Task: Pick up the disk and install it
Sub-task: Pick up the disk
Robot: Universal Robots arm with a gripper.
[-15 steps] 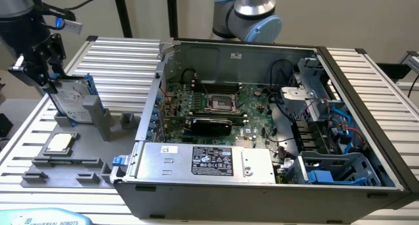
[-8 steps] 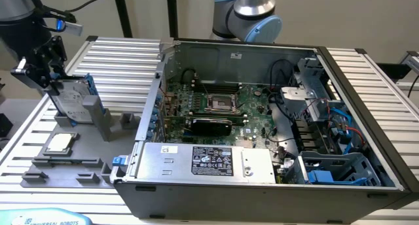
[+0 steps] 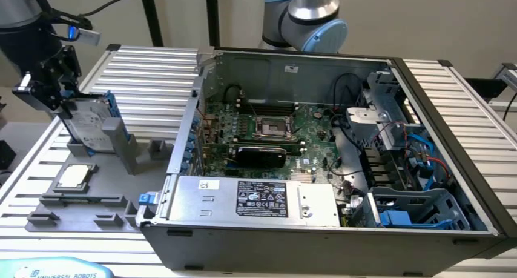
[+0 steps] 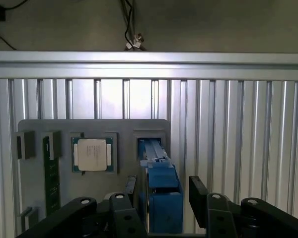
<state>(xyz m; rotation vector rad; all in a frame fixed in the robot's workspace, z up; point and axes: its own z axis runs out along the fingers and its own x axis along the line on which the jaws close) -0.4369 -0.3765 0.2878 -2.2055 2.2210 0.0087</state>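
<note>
The disk (image 3: 87,125) stands on edge in a slot of the grey fixture plate (image 3: 81,216) at the exterior view's left, its white label and blue carrier bracket showing. My gripper (image 3: 62,103) hangs right above and against its upper end. In the wrist view the blue-framed disk (image 4: 161,198) runs between my two black fingers. One finger (image 4: 132,191) sits close to the bracket, while a visible gap separates the other finger (image 4: 198,191) from it. The gripper (image 4: 165,187) straddles the disk, open.
A small square CPU chip (image 3: 72,176) (image 4: 93,154) lies in its pocket on the same plate. The open computer case (image 3: 323,139) takes up the middle, with the grey power supply (image 3: 258,199) in front and a blue drive bay (image 3: 412,212) at its right corner. All rest on a ribbed aluminium table (image 3: 145,78).
</note>
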